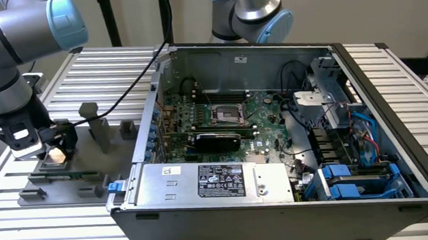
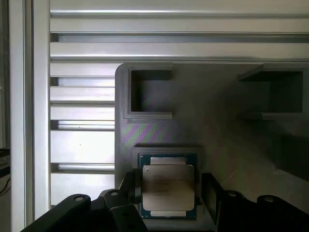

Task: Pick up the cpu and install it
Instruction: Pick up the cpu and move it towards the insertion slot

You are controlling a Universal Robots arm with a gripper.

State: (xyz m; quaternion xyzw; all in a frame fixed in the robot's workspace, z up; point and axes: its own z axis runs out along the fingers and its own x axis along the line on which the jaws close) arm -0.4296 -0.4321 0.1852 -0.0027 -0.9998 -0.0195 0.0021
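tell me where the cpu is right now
The cpu lies on the grey fixture plate at the exterior view's left, outside the computer case, flanked by the open pincer.

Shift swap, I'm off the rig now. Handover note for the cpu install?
Claw: open, lowered over the grey fixture at the exterior view's left, one finger on each side of the cpu.
Cpu: lying flat in its fixture recess, silver top up, not lifted.
Done: claw lined up on the cpu.
Left: the pick itself, then the install into the motherboard socket in the open computer case.
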